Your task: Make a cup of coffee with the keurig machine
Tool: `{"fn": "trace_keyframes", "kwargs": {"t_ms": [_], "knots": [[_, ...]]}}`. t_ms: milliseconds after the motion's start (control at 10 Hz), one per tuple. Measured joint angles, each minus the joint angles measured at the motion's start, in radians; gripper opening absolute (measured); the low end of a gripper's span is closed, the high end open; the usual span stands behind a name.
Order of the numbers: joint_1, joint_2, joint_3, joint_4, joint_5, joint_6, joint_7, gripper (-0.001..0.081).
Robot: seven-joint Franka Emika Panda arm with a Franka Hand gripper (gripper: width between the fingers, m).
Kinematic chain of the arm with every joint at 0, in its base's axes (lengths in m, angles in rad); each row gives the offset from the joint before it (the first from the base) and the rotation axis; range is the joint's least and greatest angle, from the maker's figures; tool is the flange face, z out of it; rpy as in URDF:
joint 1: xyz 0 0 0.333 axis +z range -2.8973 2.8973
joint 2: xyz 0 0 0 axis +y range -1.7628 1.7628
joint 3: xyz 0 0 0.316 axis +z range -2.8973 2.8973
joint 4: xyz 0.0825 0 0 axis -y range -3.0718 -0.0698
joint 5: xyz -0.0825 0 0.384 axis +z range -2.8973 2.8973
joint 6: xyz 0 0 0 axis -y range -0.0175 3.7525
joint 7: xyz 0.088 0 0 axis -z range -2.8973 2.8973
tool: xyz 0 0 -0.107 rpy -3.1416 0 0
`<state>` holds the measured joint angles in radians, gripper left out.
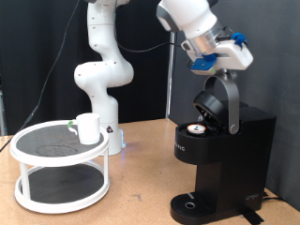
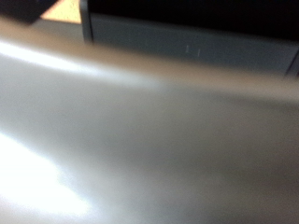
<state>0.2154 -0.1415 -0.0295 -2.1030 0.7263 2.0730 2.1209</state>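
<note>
— Filling almost all of the wrist view, what is that grey, blurred surface?
— Something smooth and curved, very close to the lens, too blurred to name. Beyond it runs a dark band, with a sliver of tan table (image 2: 64, 9) at one corner.

— Where does the keurig machine (image 1: 225, 159) stand?
— On the table (image 1: 141, 202) in the exterior view, at about four o'clock from the picture's centre. Its domed lid (image 1: 220, 98) is tipped up and open, and a small round pod (image 1: 196, 130) with a light top sits in the chamber under it.

— And the gripper (image 1: 208, 64)?
— At about two o'clock, right at the top of the raised lid, touching or nearly so. Whether its fingers are apart or together, I cannot tell; the arm's white body and a blue part hide them.

— The cup (image 1: 88, 128)?
— A white mug on the upper tier of a round white two-tier stand (image 1: 61, 169), at about nine o'clock, well apart from the machine. Nothing stands on the machine's round drip base (image 1: 193, 202).
</note>
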Motion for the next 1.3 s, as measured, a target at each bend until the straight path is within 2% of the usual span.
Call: {"fn": "trace_keyframes", "kwargs": {"t_ms": [400,900,1300], "knots": [[-0.038,-0.004,-0.030,-0.039,-0.050,-0.022,-0.037,0.0000],[-0.058,-0.009,-0.043,-0.064,-0.074,-0.034,-0.065,0.0000],[-0.075,-0.021,-0.045,-0.115,-0.134,0.000,-0.078,0.0000]]}}
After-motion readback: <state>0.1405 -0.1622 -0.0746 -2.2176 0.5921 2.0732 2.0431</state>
